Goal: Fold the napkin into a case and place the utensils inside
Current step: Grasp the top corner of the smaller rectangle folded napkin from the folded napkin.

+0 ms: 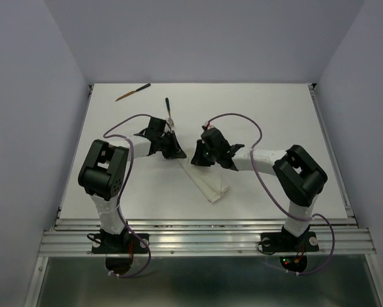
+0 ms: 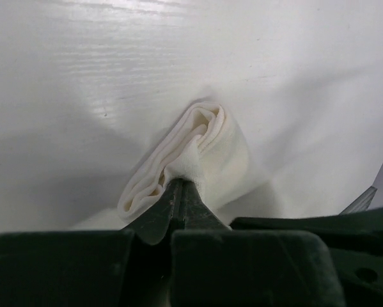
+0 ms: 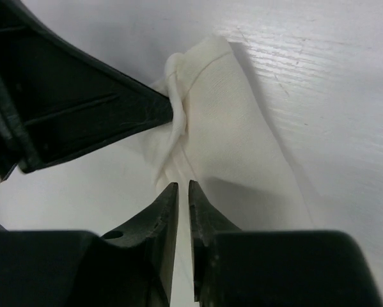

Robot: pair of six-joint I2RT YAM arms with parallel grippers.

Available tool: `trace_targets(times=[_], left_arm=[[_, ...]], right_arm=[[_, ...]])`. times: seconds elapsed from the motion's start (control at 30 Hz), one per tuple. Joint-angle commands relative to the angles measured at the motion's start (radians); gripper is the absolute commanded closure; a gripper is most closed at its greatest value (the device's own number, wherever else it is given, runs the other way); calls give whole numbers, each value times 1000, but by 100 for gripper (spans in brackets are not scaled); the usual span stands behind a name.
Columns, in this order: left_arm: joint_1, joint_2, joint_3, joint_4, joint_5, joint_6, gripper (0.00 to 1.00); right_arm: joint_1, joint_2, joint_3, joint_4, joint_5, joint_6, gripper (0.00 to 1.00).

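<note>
Left gripper (image 2: pixel 178 184) jaws clamp one end of the soft white cloth napkin (image 2: pixel 226 153), already folded narrow. Right gripper (image 3: pixel 179 188) jaws stand a slit apart, empty, just short of it. Thin dark-handled utensils (image 1: pixel 132 93) lie beyond both jaws: insertion outstanding.

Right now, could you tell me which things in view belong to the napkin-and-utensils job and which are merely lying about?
Job: napkin, folded narrow; left end effector, shut on it; dark-handled utensil at the far edge; second utensil nearer the arms.
Not the job: purple cables on the arms; metal rail along the near edge.
</note>
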Motion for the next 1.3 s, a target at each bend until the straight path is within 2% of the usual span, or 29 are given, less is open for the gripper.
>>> trace_targets(times=[0.0, 0.07, 0.23, 0.47, 0.67, 0.73, 0.83, 1.1, 1.27], left_arm=[[-15, 48, 89, -39, -22, 30, 100], [-26, 68, 130, -39, -22, 32, 100], [-47, 114, 210, -75, -16, 38, 100], [-55, 170, 355, -163, -31, 90, 100], [-63, 135, 421, -236, -82, 122, 100], [-63, 95, 422, -266, -119, 133, 94], [-63, 29, 399, -286, -162, 135, 86], [-63, -108, 218, -244, -180, 80, 75], [-64, -102, 173, -206, -171, 58, 75]], right_arm=[[7, -126, 33, -103, 137, -73, 78], [7, -168, 27, -151, 183, -94, 73], [7, -225, 31, -307, 270, -111, 70], [7, -327, -42, -381, 290, -121, 65], [25, -339, -10, -485, 354, -134, 62], [48, -357, -3, -508, 373, -142, 58], [57, -370, 7, -519, 375, -148, 56], [77, -339, 36, -518, 349, -170, 53], [77, -291, 79, -458, 378, -150, 64]])
